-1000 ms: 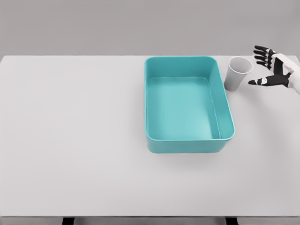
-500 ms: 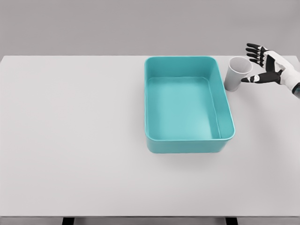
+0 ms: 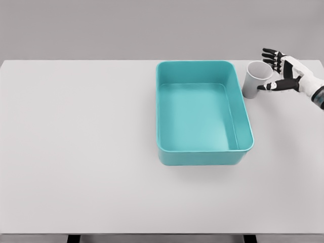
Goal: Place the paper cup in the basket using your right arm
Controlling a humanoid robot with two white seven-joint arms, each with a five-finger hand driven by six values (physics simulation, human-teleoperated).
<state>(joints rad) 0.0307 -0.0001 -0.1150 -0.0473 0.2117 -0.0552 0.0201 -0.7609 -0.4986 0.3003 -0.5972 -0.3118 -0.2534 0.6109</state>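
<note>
My right hand (image 3: 284, 71) came in from the right edge and hovered just beside the paper cup (image 3: 257, 78), fingers (image 3: 269, 52) spread wide and holding nothing. The thumb reached toward the cup's near side, its tip at or almost at the wall; I could not tell whether it touched. The other fingers fanned out behind the rim. The cup stood upright on the white table (image 3: 81, 152), open mouth up, just beside the far right corner of the teal basket (image 3: 202, 157) and outside it. The basket sat right of the table's middle, long side running away from me
</note>
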